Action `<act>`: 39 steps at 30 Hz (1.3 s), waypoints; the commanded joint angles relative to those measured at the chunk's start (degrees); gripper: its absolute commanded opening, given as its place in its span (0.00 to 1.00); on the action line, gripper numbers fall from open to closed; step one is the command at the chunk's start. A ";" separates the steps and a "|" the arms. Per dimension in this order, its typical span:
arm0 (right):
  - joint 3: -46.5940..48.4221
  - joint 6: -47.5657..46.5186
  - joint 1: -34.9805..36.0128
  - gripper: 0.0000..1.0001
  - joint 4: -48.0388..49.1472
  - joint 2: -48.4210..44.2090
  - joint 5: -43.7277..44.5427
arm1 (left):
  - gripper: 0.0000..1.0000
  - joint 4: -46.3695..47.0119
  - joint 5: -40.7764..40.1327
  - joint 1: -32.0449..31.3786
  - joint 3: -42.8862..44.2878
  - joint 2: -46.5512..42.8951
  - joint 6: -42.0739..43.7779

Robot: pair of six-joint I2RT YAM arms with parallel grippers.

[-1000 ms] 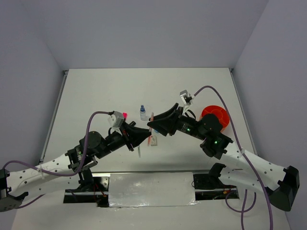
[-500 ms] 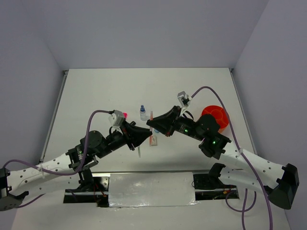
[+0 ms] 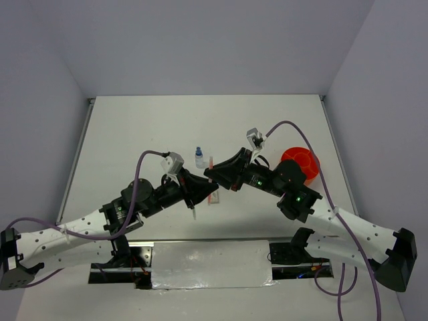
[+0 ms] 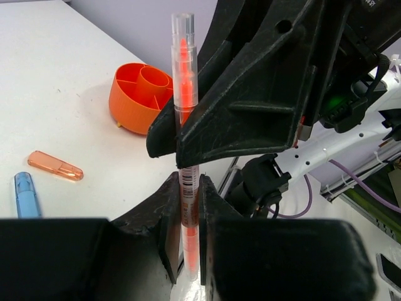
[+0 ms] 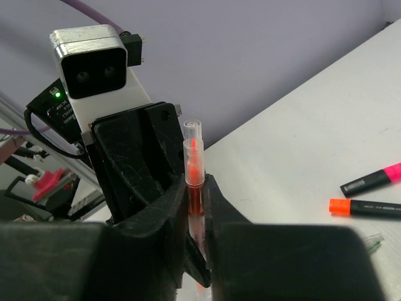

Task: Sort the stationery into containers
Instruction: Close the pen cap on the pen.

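Note:
A thin orange pen stands upright between the two arms above the middle of the table. My left gripper is shut on its lower barrel. My right gripper is shut on the same pen higher up, and its black fingers cross just above my left gripper. The pen's clear cap sticks out on top. My right gripper faces the left wrist camera. The orange divided bowl sits at the right.
A blue-capped clear bottle stands behind the grippers. A peach marker and a blue marker lie on the table left of the bowl. Two black highlighters, pink-capped and orange-capped, lie side by side.
My left gripper has moved slightly right. My right gripper has shifted slightly left and shut on the pen's upper part.

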 commanded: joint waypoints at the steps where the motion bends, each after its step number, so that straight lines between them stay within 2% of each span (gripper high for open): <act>1: -0.11 -0.36 0.66 0.31 2.57 -0.98 -2.95 | 0.00 3.61 0.86 0.19 2.00 -0.81 1.25; 2: -0.29 -0.71 0.66 0.41 2.31 -1.76 -2.70 | 0.00 3.52 1.22 0.19 2.00 -0.99 1.51; 3: -0.20 -1.41 0.66 0.46 1.96 -2.12 -2.35 | 0.00 3.08 1.57 0.19 2.00 -1.17 1.86; 5: 0.59 -2.11 0.48 0.51 0.21 -2.73 -1.73 | 0.00 2.73 2.71 0.19 1.74 -1.61 2.21; 12: 5.94 -5.63 0.48 0.51 -4.63 -1.68 -0.41 | 0.00 3.25 5.61 0.27 0.86 -1.87 2.04; 21: 11.48 -8.09 0.48 0.46 -7.80 1.13 -0.76 | 0.00 3.52 6.58 0.19 0.07 -2.14 2.04; 24: 11.58 -8.27 0.39 0.38 -7.71 1.48 -0.94 | 0.00 3.26 6.41 0.19 -0.10 -2.66 2.13; 27: 10.96 -8.09 0.48 0.35 -7.27 1.48 -0.94 | 0.00 2.82 6.14 0.27 -0.19 -3.01 2.30; 30: 10.96 -7.83 0.48 0.20 -7.36 1.75 -1.11 | 0.00 2.90 6.05 0.19 -0.37 -3.02 2.30; 31: 10.96 -7.92 0.48 0.10 -7.27 1.83 -1.03 | 0.00 2.99 6.14 0.19 -0.37 -3.02 2.30; 33: 10.70 -7.92 0.48 0.00 -7.10 2.01 -0.94 | 0.00 2.90 6.84 0.27 -0.28 -2.84 2.39; 39: 9.47 -7.13 0.48 0.00 -6.14 2.89 -3.04 | 0.00 0.72 5.53 0.19 1.73 -3.72 4.67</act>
